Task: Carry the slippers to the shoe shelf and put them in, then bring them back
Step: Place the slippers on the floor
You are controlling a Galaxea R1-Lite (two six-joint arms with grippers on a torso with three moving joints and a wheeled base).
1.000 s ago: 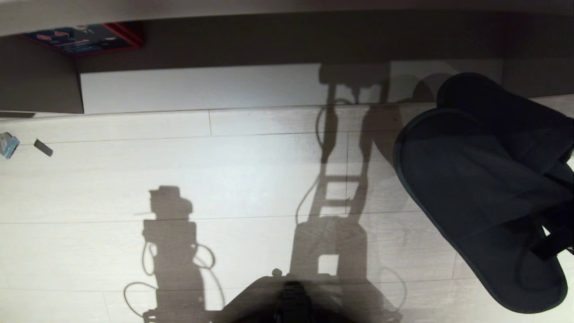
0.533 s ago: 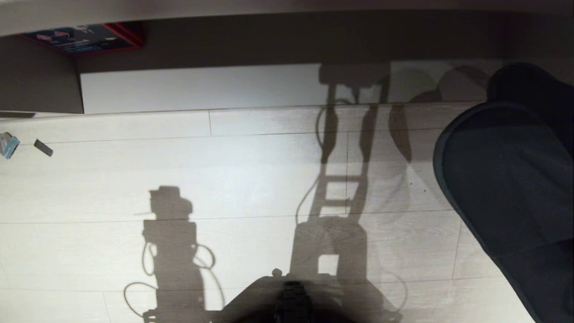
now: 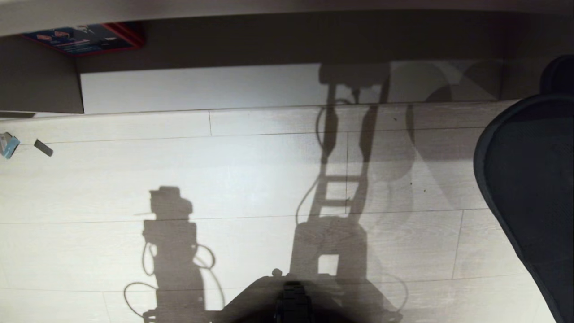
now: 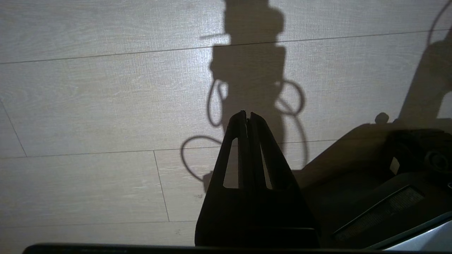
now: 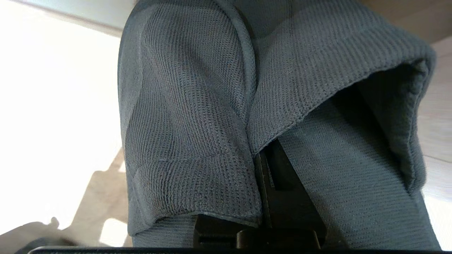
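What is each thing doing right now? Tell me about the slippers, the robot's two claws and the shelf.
slippers: held up off the floor, pinched together by the right gripper.
right gripper: shut on the slippers.
left gripper: shut, holding nothing, over the floor.
shoe shelf: open, a red and dark-blue box at the upper left of the part that shows.

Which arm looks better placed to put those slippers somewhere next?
Right. Its claw is shut on the slippers, lifted off the floor. The left claw is shut, empty, pointing at bare floor.
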